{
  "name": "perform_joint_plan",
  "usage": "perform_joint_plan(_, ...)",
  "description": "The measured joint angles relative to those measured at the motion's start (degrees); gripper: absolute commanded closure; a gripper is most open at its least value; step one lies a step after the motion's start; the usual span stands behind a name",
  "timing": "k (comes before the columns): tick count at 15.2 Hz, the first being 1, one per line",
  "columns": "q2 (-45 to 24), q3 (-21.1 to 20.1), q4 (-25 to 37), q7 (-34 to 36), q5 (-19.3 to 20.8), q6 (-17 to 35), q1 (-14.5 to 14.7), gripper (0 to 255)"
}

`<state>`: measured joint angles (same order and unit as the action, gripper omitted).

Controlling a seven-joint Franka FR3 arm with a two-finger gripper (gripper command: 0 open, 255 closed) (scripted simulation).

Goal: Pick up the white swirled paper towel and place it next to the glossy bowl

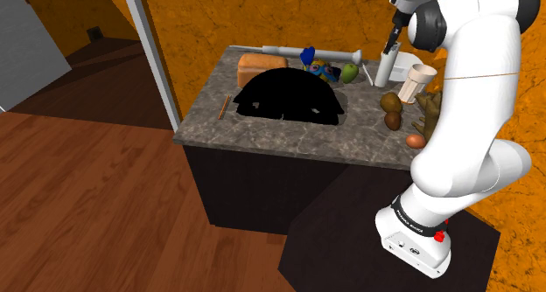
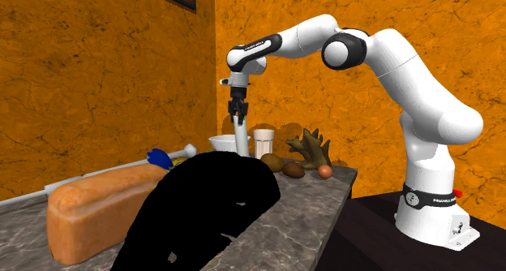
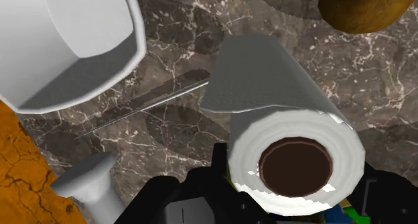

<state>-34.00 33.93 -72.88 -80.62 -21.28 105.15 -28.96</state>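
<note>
Item: 1 paper towel roll (image 3: 295, 155), white with a brown core, upright and clasped between the 2 black fingers (image 3: 218, 159) of the gripper (image 2: 237, 109). Whether its base touches the worktop (image 1: 289, 137) cannot be told. Just beside it, on the second exterior view's left: 1 white bowl (image 2: 219, 141). Near: 1 beige cup (image 2: 263, 141). Status, judged: pick-up done, roll at bowl; release and withdrawal outstanding.

A grey marble counter (image 1: 262, 135) stands against orange walls (image 1: 219, 15). On it: a brown bread loaf (image 1: 258, 66), a large pure black area (image 1: 289, 98), a green fruit (image 1: 350, 73), a beige cup (image 1: 422, 78), and a brown egg (image 1: 416, 140) near the edge.
</note>
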Motion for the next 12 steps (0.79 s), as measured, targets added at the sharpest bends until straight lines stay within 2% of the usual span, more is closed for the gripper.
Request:
perform_joint_plan(7,-0.69,-0.39,-4.47,-0.87,-0.68,4.89,0.60,255)
perform_joint_plan(12,-0.76,-0.43,-4.68,-0.89,-0.73,5.19,0.65,255)
